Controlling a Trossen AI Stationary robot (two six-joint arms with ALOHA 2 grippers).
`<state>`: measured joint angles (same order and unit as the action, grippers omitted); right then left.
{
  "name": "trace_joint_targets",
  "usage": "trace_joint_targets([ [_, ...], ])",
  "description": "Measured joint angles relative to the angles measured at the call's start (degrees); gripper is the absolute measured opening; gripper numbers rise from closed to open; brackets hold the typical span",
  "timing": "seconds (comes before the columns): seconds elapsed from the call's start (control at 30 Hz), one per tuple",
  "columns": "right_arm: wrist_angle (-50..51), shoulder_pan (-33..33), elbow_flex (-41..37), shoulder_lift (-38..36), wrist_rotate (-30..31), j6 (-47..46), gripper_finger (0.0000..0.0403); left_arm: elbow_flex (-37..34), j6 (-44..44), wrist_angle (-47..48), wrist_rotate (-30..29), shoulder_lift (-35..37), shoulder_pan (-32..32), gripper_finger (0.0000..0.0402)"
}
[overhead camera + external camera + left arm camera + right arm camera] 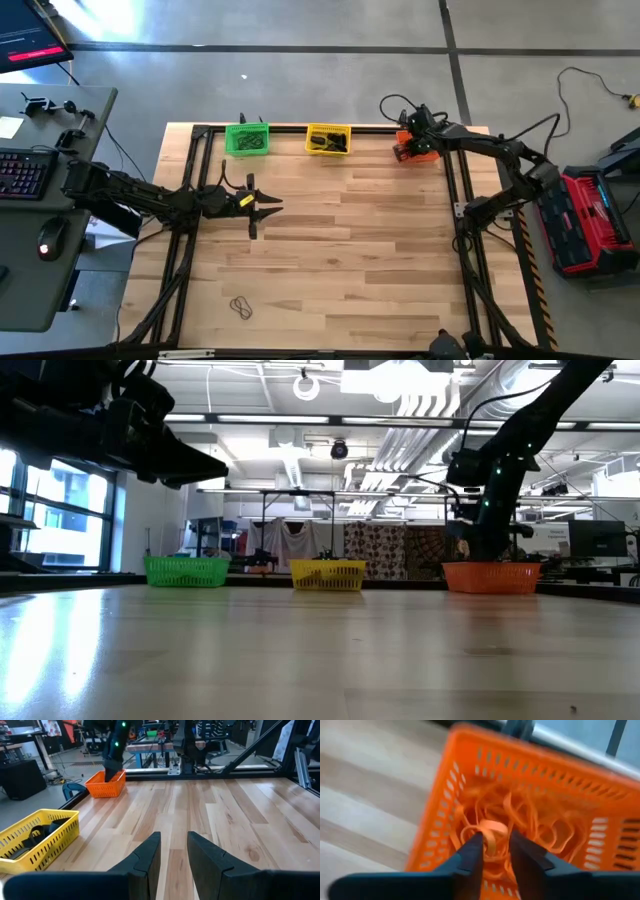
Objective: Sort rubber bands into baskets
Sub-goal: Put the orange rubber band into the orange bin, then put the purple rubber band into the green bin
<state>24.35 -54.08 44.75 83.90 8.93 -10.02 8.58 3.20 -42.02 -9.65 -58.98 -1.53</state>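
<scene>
A grey concrete floor [330,25] surrounds the wooden table [340,260]. At nine o'clock stands a grey desk [45,200] with a keyboard [22,172] and mouse [50,238]; at three o'clock a red case [590,220]. Across the table, windows [60,520] glow beneath white ceiling pipes [430,410].

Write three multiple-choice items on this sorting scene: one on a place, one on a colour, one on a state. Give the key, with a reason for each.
1. Where is the right pincer?
A. over the orange basket
B. over the green basket
C. at the table's near edge

2. What colour are the bands in the orange basket?
A. black
B. orange
C. green

3. How does the left pincer stand?
A. shut on a band
B. open, empty, above bare table
C. inside the yellow basket

Key: A, its wrist view looks straight into that basket; B, orange bands fill it; B, a gap shows between its fingers, nothing in it.
</scene>
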Motion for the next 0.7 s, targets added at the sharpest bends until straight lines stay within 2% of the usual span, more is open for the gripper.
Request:
trace_joint_targets([
  [0.13, 2.35, 0.35, 2.67, -1.00, -0.35, 1.13, 0.0126, 0.00, -0.18, 0.15, 0.00, 0.00, 0.00, 0.0085],
  [0.2, 1.98, 1.44, 3.11, -1.86, -0.82, 3.32, 0.0129, 0.00, -1.38, 0.16, -0.14, 0.00, 0.01, 0.0085],
  [0.3, 1.99, 3.69, 3.11, -2.69, 1.94, 4.95, 0.0099, 0.00, -3.29, 0.16, -0.15, 0.00, -0.01, 0.0085],
  [0.43, 0.81, 6.63, 3.09, -4.80, 2.61, 4.91, 0.0017, 0.00, -2.31, 0.17, -0.15, 0.00, -0.33, 0.0084],
  [0.57, -1.92, 12.59, 3.06, -7.58, -0.12, 3.85, 0.0017, 0.00, -0.16, 0.17, -0.17, 0.00, -1.10, 0.0065],
  [0.7, -12.72, 18.33, -1.48, -9.45, -3.45, 4.96, 0.0003, 0.00, -0.03, 0.20, -0.30, 0.00, -2.09, 0.0031],
])
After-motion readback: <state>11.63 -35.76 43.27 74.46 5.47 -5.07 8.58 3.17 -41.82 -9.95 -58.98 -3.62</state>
